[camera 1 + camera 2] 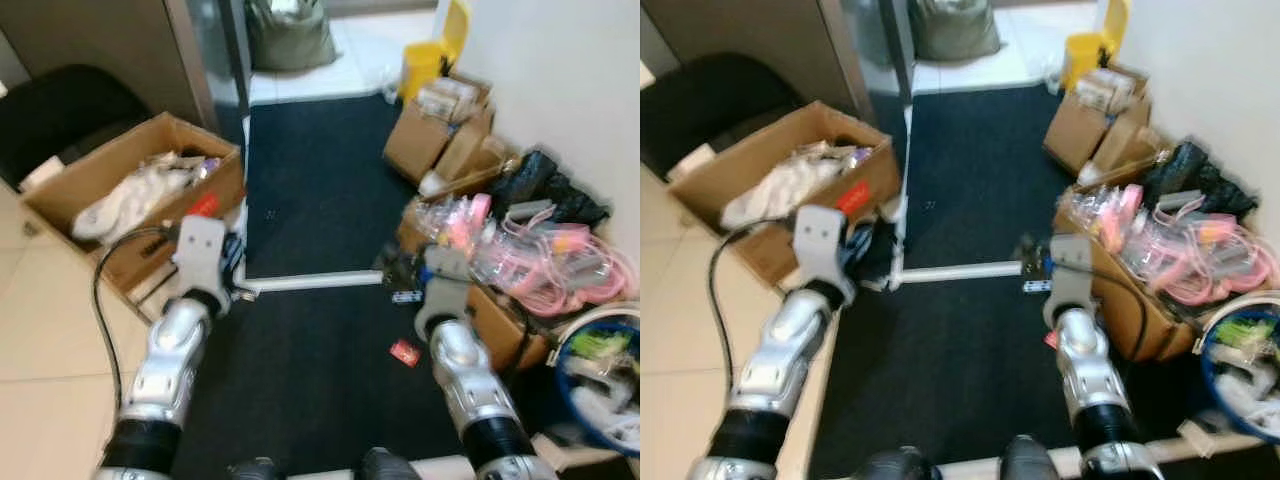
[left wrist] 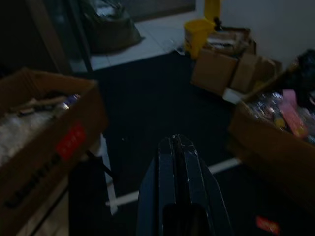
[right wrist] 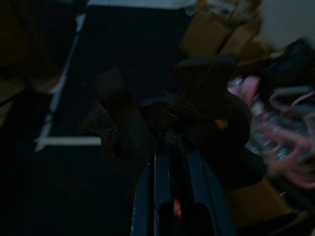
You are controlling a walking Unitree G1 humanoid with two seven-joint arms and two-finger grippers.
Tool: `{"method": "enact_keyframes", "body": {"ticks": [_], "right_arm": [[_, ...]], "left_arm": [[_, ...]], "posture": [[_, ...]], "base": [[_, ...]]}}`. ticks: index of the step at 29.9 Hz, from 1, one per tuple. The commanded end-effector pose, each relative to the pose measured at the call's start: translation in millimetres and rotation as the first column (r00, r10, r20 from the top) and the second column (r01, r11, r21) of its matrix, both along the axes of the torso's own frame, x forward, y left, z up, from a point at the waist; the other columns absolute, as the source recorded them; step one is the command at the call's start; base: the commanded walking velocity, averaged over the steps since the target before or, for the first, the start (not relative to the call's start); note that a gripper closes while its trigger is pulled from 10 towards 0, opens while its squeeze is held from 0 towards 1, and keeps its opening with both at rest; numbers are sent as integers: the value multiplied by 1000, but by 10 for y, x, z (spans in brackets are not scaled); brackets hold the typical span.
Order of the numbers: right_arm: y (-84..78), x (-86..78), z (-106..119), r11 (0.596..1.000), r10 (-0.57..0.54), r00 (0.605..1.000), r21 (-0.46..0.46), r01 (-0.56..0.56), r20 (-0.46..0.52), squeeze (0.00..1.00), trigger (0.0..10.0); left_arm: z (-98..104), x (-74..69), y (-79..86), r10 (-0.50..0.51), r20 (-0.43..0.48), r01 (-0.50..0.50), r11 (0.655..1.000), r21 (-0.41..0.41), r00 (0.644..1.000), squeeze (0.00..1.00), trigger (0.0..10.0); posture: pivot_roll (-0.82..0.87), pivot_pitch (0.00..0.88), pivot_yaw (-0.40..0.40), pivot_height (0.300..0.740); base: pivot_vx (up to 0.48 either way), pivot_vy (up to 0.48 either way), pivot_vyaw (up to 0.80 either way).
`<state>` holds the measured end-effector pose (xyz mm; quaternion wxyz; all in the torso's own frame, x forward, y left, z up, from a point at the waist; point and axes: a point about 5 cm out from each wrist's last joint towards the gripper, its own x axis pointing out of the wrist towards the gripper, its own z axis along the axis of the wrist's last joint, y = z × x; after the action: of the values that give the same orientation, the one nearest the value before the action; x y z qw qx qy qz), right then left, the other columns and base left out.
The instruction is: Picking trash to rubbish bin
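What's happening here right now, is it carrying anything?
The robot stands on a dark carpet between cardboard boxes. Its right gripper is shut on a dark crumpled piece of trash, held out ahead. The left gripper is shut and holds nothing. A small red scrap lies on the carpet by the right arm. A yellow bin stands farther ahead.

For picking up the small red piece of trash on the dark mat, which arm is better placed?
Probably the right. The red scrap lies on the mat just beside the right arm, near the right gripper. The left gripper is farther, by the cardboard box.
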<state>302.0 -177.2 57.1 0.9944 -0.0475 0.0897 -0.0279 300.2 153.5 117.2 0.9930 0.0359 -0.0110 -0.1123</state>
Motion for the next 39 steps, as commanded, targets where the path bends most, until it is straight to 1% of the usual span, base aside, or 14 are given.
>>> {"method": "enact_keyframes", "body": {"ticks": [1,15,39], "right_arm": [[52,-32,-57,1000,4,1000,22,-4,-19,0,10000],[39,5,-43,1000,16,1000,12,-16,-15,0,10000],[26,27,-58,1000,17,1000,-1,-17,-17,0,10000]], "left_arm": [[-35,-23,40,11,-14,-11,1000,10,1000,0,10000],[-42,-38,24,14,-11,-14,1000,8,1000,0,10000],[-57,-57,27,27,-12,-27,1000,2,1000,0,10000]], "posture": [[64,58,29,740],[63,40,19,740],[64,49,6,740]], "base": [[311,0,0],[309,0,0],[310,0,0]]}}
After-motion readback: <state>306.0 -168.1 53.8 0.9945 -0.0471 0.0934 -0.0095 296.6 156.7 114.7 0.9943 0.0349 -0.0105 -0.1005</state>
